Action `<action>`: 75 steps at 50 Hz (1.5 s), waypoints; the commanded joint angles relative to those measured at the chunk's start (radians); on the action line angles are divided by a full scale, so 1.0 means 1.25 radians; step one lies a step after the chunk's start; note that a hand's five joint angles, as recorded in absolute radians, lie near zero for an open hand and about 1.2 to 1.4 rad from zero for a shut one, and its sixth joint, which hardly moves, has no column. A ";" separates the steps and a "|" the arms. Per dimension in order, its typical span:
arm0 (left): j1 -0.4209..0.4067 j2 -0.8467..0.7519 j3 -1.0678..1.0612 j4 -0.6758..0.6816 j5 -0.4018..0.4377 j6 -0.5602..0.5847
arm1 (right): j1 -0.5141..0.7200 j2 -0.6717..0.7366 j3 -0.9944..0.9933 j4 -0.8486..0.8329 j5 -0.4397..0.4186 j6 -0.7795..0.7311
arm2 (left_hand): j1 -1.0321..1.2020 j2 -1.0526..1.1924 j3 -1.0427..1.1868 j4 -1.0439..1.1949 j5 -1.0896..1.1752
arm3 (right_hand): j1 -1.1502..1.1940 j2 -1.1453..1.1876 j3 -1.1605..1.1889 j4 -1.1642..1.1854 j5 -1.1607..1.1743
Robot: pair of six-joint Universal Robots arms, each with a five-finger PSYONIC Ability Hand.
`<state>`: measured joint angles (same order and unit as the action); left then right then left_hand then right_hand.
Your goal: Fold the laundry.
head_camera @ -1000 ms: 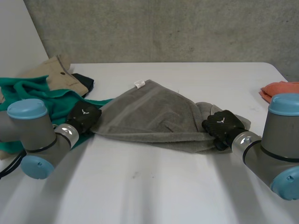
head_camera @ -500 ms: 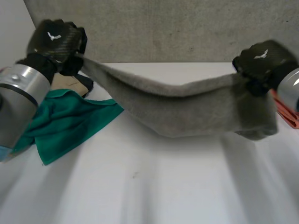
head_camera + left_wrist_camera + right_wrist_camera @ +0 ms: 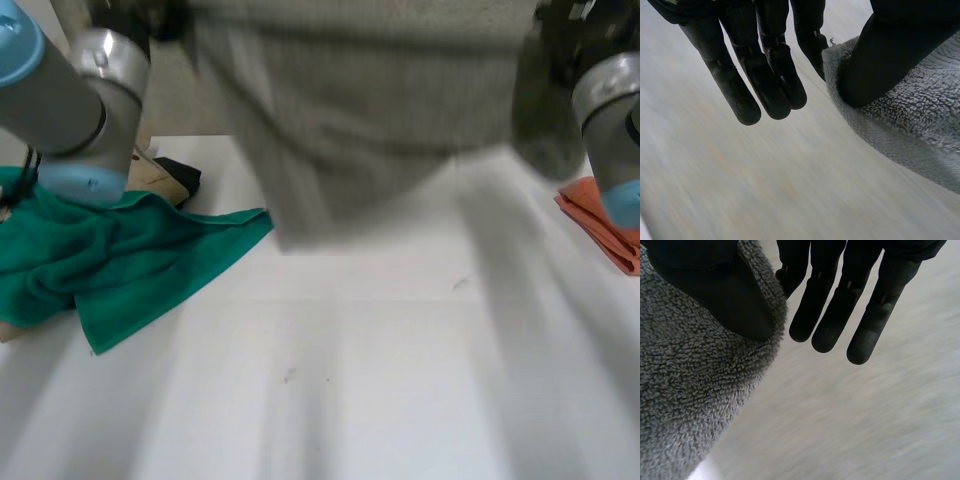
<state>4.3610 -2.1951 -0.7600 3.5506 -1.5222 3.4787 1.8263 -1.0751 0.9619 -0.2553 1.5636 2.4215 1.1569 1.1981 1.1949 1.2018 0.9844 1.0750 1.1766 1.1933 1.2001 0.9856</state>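
Light soft, diffuse, medium-bright. White table [image 3: 400, 400] evenly lit, with faint wide shadow bands running from under the towel [image 3: 380, 120] toward the near edge. In the wrist views left hand [image 3: 765, 60] and right hand [image 3: 840, 305] read near-black against the pale wall.

towel [image 3: 370, 120]: mid grey, plain, no print; terry loops w/ paler flecks in wrist views; faint paler band in head view, blurred
left hand [image 3: 765, 65]: black, matte, no markings seen
right hand [image 3: 835, 305]: black, matte, whitish mark on back
left arm [image 3: 60, 90]: grey body, light-blue caps, shiny silver ring at wrist end
right arm [image 3: 610, 100]: grey, silver-ish ring, light-blue cap
green cloth [image 3: 130, 260]: solid teal-green, no pattern
orange cloth [image 3: 600, 215]: salmon-orange, plain
tan garment [image 3: 150, 175]: beige/khaki, plain
dark item [image 3: 183, 178]: blackish, can't tell more
table [image 3: 350, 380]: white, few small dark specks
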 commanded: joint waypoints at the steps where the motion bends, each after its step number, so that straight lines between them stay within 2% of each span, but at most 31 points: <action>1: -0.022 0.038 -0.007 0.264 -0.027 0.002 | -0.006 -0.036 0.048 -0.283 -0.009 0.030 | 0.191 0.158 0.161 0.156 0.190 | 0.257 0.176 0.162 0.157 0.189; 8: -0.021 0.050 -0.135 0.143 -0.039 0.000 | -0.003 0.013 0.050 -0.181 -0.060 0.030 | 0.191 0.158 0.161 0.156 0.190 | 0.257 0.176 0.162 0.157 0.189; 14: -0.024 0.049 -0.332 0.078 -0.038 0.005 | -0.002 0.087 0.078 -0.018 -0.113 0.036 | 0.191 0.158 0.161 0.156 0.190 | 0.257 0.176 0.162 0.157 0.189; 21: -0.025 0.076 -0.538 0.046 -0.029 0.006 | -0.002 0.123 0.217 0.134 -0.119 0.028 | 0.191 0.158 0.161 0.156 0.190 | 0.257 0.176 0.162 0.157 0.189; 27: -0.024 0.173 -0.704 0.046 -0.018 0.005 | -0.013 0.110 0.316 0.187 -0.117 0.036 | 0.191 0.158 0.161 0.156 0.190 | 0.257 0.176 0.162 0.157 0.189; 31: -0.024 0.245 -0.785 0.047 0.016 0.006 | -0.015 0.072 0.370 0.218 -0.117 0.025 | 0.191 0.158 0.161 0.156 0.190 | 0.257 0.176 0.162 0.157 0.189; 35: -0.017 0.308 -0.850 0.047 0.059 0.008 | -0.015 -0.007 0.404 0.274 -0.127 0.020 | 0.191 0.158 0.161 0.156 0.190 | -0.197 -0.278 -0.291 -0.297 -0.265; 36: -0.016 0.320 -0.860 0.047 0.065 0.008 | -0.015 -0.033 0.404 0.294 -0.126 0.018 | 0.191 0.158 0.161 0.156 0.190 | -0.386 -0.467 -0.481 -0.486 -0.454; 37: -0.015 0.337 -0.879 0.047 0.075 0.008 | -0.015 -0.042 0.401 0.301 -0.126 0.015 | 0.191 0.158 0.161 0.156 0.190 | -0.425 -0.506 -0.520 -0.525 -0.493; 42: -0.011 0.362 -0.920 0.048 0.079 0.008 | -0.014 -0.070 0.356 0.329 -0.132 -0.014 | 0.191 0.158 0.161 0.156 0.190 | -0.529 -0.610 -0.624 -0.629 -0.597; 50: -0.012 0.366 -0.936 0.050 0.079 0.006 | -0.015 -0.041 0.212 0.337 -0.137 -0.126 | 0.191 0.158 0.161 0.156 0.190 | -0.505 -0.587 -0.600 -0.606 -0.574; 59: -0.013 0.366 -0.932 0.052 0.079 0.006 | -0.015 0.147 0.065 0.342 -0.224 -0.284 | 0.191 0.158 0.161 0.156 0.190 | -0.489 -0.570 -0.584 -0.589 -0.557; 64: -0.013 0.367 -0.925 0.053 0.079 0.006 | -0.018 0.273 -0.045 0.343 -0.232 -0.340 | 0.191 0.158 0.161 0.156 0.190 | -0.466 -0.547 -0.560 -0.566 -0.534; 75: -0.011 0.367 -0.919 0.053 0.079 0.006 | -0.068 0.438 -0.194 0.350 -0.256 -0.353 | 0.191 0.158 0.161 0.156 0.190 | -0.381 -0.462 -0.476 -0.481 -0.449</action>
<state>4.3468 -1.7370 -1.9109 3.6171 -1.4231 3.4867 1.7621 -0.6070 0.8025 0.1749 1.2569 1.9766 1.1569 1.1987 1.1953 1.2018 0.9917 0.4505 0.4418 0.4580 0.4716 0.3028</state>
